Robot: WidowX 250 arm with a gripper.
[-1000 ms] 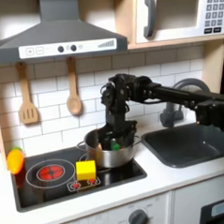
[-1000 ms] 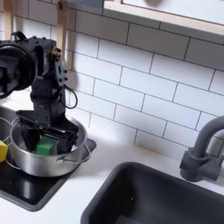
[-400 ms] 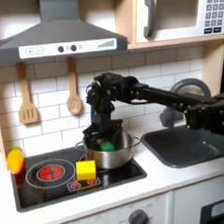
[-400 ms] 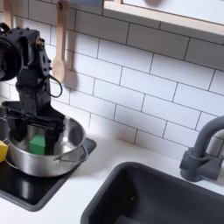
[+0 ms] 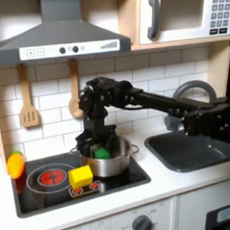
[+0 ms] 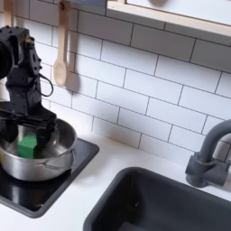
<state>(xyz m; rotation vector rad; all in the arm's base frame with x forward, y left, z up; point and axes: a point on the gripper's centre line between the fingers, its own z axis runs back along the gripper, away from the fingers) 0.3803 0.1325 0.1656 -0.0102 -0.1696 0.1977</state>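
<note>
I've got the gripper [image 6: 30,135] down inside the steel pot [image 6: 41,161] on the stove [image 5: 54,193], fingers either side of a green block [image 6: 29,144] w/ the jaws fully open; it's not pinched yet. Block sits directly below the gripper, near the pot's front wall, no clear long axis. In the first exterior view, a yellow block [image 5: 81,175] lies just off the pot to the first exterior view's left.
</note>
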